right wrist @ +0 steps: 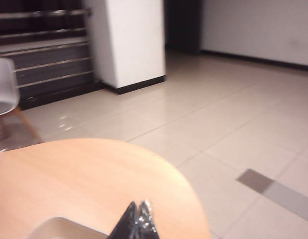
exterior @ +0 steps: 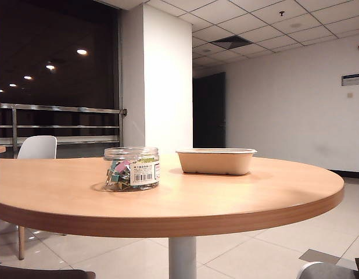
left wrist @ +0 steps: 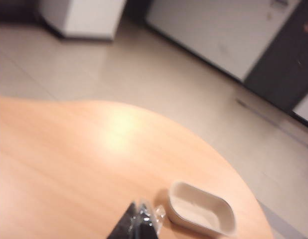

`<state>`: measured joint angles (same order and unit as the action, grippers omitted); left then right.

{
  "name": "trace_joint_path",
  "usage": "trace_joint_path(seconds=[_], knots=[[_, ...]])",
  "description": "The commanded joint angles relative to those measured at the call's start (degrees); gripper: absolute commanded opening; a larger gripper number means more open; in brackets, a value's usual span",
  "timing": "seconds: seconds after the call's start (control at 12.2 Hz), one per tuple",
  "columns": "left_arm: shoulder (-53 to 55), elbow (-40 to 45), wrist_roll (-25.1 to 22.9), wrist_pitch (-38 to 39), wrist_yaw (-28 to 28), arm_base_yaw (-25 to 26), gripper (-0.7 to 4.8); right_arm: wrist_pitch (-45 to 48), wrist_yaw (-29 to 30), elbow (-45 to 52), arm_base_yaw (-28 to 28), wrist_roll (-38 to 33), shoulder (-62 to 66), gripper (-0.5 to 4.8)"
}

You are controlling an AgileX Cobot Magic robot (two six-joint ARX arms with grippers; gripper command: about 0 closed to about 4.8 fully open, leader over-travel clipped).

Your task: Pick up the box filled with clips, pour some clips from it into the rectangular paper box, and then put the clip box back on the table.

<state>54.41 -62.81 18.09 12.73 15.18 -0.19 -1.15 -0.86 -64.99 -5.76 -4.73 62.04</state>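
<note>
Left pincer (left wrist: pixel 139 221) closed, holding nothing, hanging above the desk (left wrist: pixel 69 169). The rectangular paper box (left wrist: pixel 202 209) sits on the desk just beyond and to one side of its tips, not touching. Something pale and clear shows right at the tips; too blurred and hidden to name.

Right pincer (right wrist: pixel 139 221) also closed and empty, above the desk near its rim, floor tiles (right wrist: pixel 233 129) past the edge. A corner of the paper box peeks in beside its tips, apart from them.

Exterior view: neither pincer visible. The box filled with clips (exterior: pixel 132 168) stands upright on the desk, white barcode label facing the camera, multicoloured clips (exterior: pixel 118 171) piled in the lower part. Paper box stands to its right and a bit further back, near but not touching. A white chair (exterior: pixel 37 147) stands behind the desk at the left, a white pillar (exterior: pixel 159 75) behind.
</note>
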Motion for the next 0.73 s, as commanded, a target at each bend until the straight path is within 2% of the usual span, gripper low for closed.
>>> trace_joint_path(seconds=[0.08,0.16,0.24,0.33,0.41,0.49,0.73], knots=[[15.5,-11.7,4.7,17.7,13.5,-0.2,-0.05,-3.3,11.4,-13.7,-0.2,-4.9,17.6,-0.01],[17.1,-12.3,4.2,18.9,13.5,-0.8,-0.04,-3.4,11.8,-14.9,-0.2,-4.9,19.4,-0.01],[19.8,-12.3,2.8,18.9,13.5,-2.3,0.59,-3.3,12.6,-17.3,-0.2,-4.9,23.2,-0.01],[25.2,-12.3,3.0,18.2,13.5,-3.5,3.9,-0.2,13.1,-19.0,-0.2,-5.4,28.8,-0.01],[28.3,-12.3,3.3,17.9,11.9,-6.4,4.51,1.2,13.3,-19.0,-0.2,-6.0,30.9,-0.01],[30.8,-12.3,3.3,17.2,10.0,-7.4,4.67,1.4,13.5,-19.0,-0.2,-6.0,32.3,-0.01],[37.2,-12.3,2.7,14.9,4.5,-11.4,4.66,0.9,15.4,-18.9,-0.2,-6.0,34.1,-0.01]])
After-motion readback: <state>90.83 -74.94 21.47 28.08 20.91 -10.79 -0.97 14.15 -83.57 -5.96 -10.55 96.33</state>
